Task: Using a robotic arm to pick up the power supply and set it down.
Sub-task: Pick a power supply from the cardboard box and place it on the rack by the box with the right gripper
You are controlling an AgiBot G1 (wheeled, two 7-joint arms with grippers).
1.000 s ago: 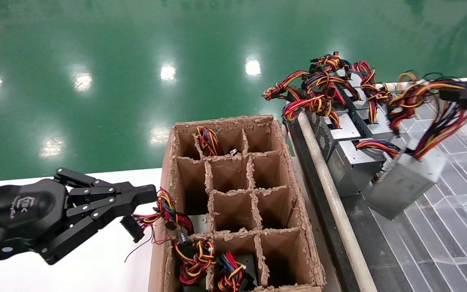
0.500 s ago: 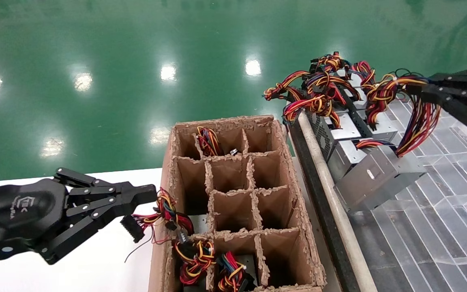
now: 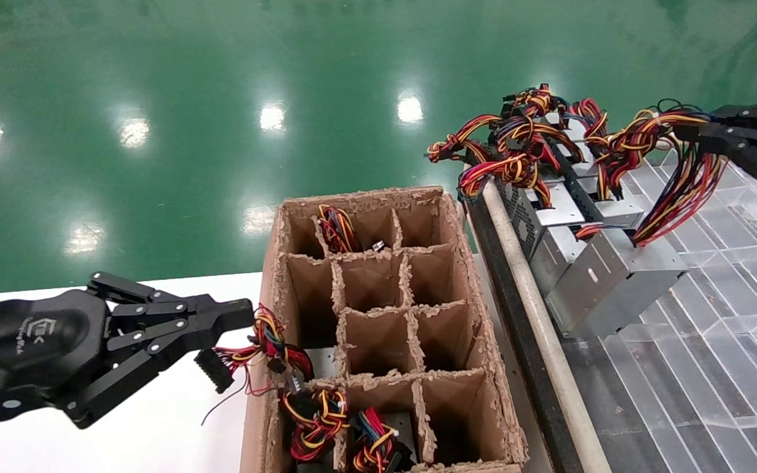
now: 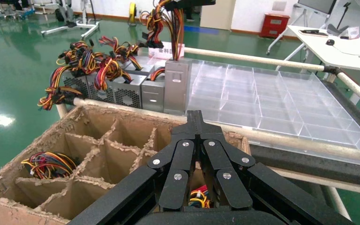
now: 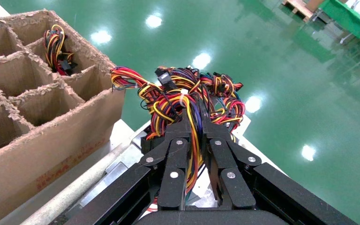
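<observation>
The power supply (image 3: 615, 282), a silver-grey metal box, hangs tilted by its red, yellow and black wires (image 3: 681, 190) over the clear tray. It leans against the nearest unit of the row. My right gripper (image 3: 684, 135) is above it, shut on that wire bundle; in the right wrist view the wires (image 5: 187, 101) run between the closed fingers of the right gripper (image 5: 194, 119). The left wrist view shows the power supply (image 4: 177, 91) upright behind the rail. My left gripper (image 3: 247, 314) is parked by the cardboard box, shut and holding nothing (image 4: 194, 117).
A cardboard box (image 3: 477, 341) with divider cells holds wire bundles in some cells. A loose bundle ending in a black connector (image 3: 211, 368) hangs over its left wall. Other power supplies (image 3: 549, 217) line the padded rail (image 3: 529, 309). A clear compartment tray (image 3: 713, 341) lies right.
The power supply has swung left and back, from out over the tray to against the row of units. My right gripper shifted with the wires. The left arm has not moved.
</observation>
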